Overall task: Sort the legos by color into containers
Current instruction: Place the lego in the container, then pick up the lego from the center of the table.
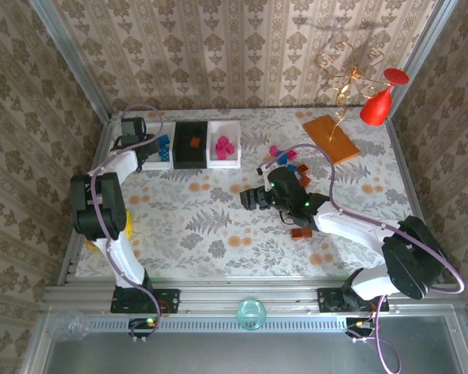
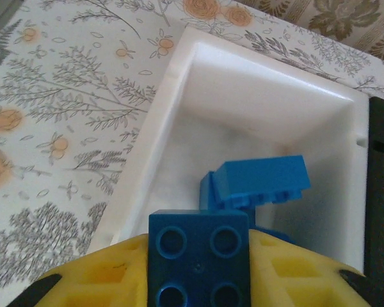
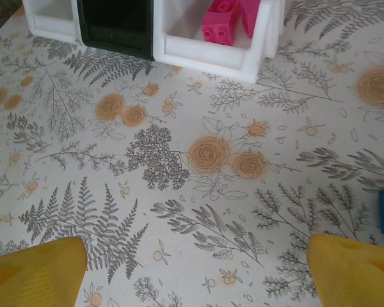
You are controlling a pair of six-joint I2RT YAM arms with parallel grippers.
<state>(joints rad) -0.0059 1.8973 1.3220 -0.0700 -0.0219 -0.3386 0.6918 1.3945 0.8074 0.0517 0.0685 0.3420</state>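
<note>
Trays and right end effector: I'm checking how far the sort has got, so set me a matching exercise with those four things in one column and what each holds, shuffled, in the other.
Things
1. left white tray
2. black tray
3. right white tray
4. right end effector

Holds
A. pink bricks
B. nothing; it is open above the table
C. blue bricks
D. orange-brown brick

Pairs: 1-C, 2-D, 3-A, 4-B
</note>
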